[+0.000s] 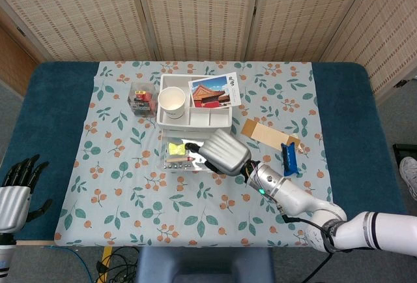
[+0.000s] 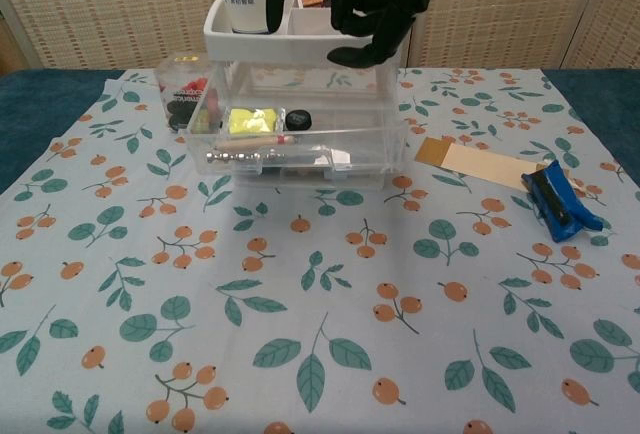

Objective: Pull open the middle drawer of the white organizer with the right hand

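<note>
Right hand point(image 2: 375, 9) hovers at the white organizer point(image 2: 300, 104), fingers curled, grasping nothing I can see — a drawer point(image 2: 285, 159) juts near. Whether it's the middle one — can't tell; next, confirm.

right robot hand point(image 1: 225, 152): silver back, black fingers point(image 2: 362, 54) | forearm: white, possibly green light

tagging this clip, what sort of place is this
Probably an indoor lab or office corner set up for robot tests: woven folding screens as a backdrop, a table with a blue cover and fruit-print cloth, and staged props around a white organizer.
</note>
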